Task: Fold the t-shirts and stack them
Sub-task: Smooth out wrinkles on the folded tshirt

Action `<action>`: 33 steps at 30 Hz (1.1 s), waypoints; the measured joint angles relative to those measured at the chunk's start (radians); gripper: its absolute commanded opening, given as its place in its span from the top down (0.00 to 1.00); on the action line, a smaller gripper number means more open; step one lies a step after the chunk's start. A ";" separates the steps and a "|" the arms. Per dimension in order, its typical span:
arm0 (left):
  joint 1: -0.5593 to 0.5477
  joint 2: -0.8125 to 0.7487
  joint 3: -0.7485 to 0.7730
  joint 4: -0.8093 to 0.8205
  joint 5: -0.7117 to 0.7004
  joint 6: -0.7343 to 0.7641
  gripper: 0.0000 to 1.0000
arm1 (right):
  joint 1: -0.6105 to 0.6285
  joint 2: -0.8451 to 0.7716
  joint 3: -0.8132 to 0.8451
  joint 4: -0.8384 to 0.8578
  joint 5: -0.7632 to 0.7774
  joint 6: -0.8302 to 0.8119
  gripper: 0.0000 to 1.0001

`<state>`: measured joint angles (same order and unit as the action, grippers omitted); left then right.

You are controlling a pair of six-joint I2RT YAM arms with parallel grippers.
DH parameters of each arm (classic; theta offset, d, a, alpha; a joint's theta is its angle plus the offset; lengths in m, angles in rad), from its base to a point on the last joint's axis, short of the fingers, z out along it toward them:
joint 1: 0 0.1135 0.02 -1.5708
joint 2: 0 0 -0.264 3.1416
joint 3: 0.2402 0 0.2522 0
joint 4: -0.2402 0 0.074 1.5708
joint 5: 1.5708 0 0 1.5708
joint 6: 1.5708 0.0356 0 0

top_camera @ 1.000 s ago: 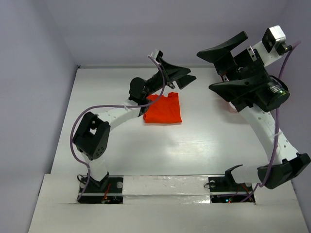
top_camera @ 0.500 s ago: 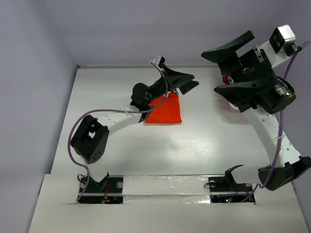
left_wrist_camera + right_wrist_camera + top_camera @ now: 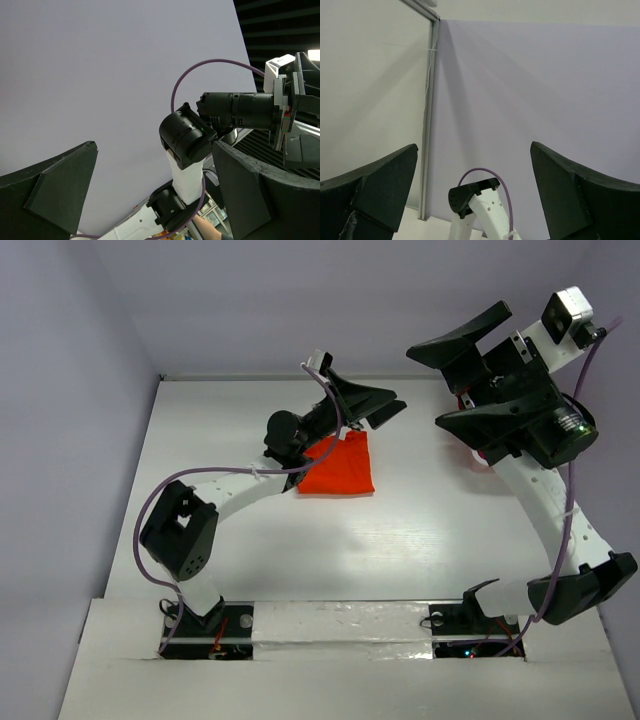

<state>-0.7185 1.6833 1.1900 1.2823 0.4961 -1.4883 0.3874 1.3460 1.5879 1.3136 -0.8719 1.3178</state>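
While both pairs of jaws hang spread and empty, left gripper (image 3: 392, 402) just past the folded orange-red t-shirt (image 3: 340, 470) on the bench (image 3: 400, 540), right gripper (image 3: 474, 380) well right of it, a low left-arm sweep could drag the fold open.

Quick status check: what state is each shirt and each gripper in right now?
orange-red t-shirt: folded, lying flat.
red cloth: mostly hidden beneath the right gripper; whether it is folded cannot be told.
left gripper: open, holding nothing.
right gripper: open, holding nothing.
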 measured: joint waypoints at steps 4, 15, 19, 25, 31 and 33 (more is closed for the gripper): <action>0.001 0.000 -0.002 0.000 -0.001 0.002 0.01 | 0.000 0.001 0.000 0.004 0.000 0.004 0.00; 0.003 -0.006 -0.035 0.000 -0.005 0.003 0.01 | 0.000 0.042 0.003 0.003 0.000 0.051 0.00; 0.003 -0.006 -0.035 0.000 -0.005 0.003 0.01 | 0.000 0.040 0.003 0.006 0.001 0.049 0.00; 0.012 -0.006 -0.034 0.000 -0.004 0.003 0.01 | 0.000 0.040 0.004 0.006 0.001 0.048 0.00; 0.014 -0.006 -0.034 0.000 -0.004 0.003 0.01 | 0.000 0.040 0.020 0.006 0.001 0.049 0.00; 0.014 -0.006 -0.034 0.000 -0.004 0.003 0.01 | 0.000 0.040 0.021 0.006 0.001 0.049 0.00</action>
<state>-0.7044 1.6772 1.1561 1.2827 0.4923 -1.4857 0.3874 1.3865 1.6093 1.3201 -0.8707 1.3666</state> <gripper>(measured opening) 0.990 0.995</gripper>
